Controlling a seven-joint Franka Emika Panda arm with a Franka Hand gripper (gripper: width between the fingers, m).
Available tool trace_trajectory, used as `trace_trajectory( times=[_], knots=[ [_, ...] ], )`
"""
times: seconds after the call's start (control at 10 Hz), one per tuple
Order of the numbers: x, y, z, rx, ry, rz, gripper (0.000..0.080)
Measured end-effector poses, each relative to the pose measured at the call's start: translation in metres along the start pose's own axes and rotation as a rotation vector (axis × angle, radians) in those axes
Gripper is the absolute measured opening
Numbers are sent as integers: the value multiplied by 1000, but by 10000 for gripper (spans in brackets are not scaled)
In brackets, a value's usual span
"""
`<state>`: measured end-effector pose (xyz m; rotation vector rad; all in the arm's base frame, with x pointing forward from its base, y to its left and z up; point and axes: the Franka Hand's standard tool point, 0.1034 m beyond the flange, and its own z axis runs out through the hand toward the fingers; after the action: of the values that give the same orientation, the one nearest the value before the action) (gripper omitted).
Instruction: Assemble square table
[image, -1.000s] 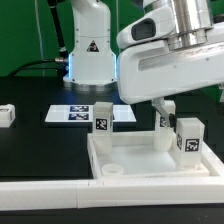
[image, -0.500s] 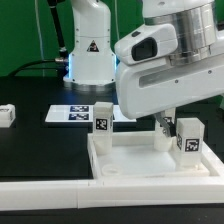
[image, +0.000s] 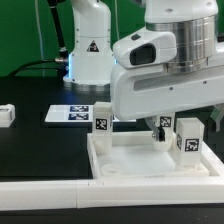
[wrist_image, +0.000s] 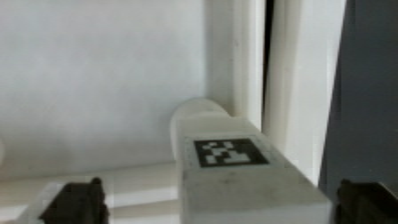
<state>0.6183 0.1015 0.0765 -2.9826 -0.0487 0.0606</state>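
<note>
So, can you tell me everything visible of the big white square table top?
The table top is a white, matte, plastic-looking square tray with a raised rim and a shallow inside. It lies flat on the black table, close behind the long white bar; whether they touch cannot be told. One tagged leg block stands upright at its back on the exterior view's right, a second leg block by the back corner on that view's left. The open gripper hangs above it.

The marker board lies on the black table (tags up).
</note>
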Motion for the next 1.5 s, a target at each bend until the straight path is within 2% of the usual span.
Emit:
trace_trajectory(
  times=[0.3,0.5,0.6,0.7,1.0,1.1,1.2,1.5],
  knots=[
    [1,-2,1,3,6,19,649],
    [1,-2,1,3,5,27,389],
    [1,-2,1,6,5,82,389],
    [1,-3,1,8,4,143,290],
    [1,-6,2,17,5,356,290],
    [4,-11,3,30,28,565,290],
    [5,-11,3,59,21,764,290],
    [5,-20,7,125,15,1234,290]
  ],
)
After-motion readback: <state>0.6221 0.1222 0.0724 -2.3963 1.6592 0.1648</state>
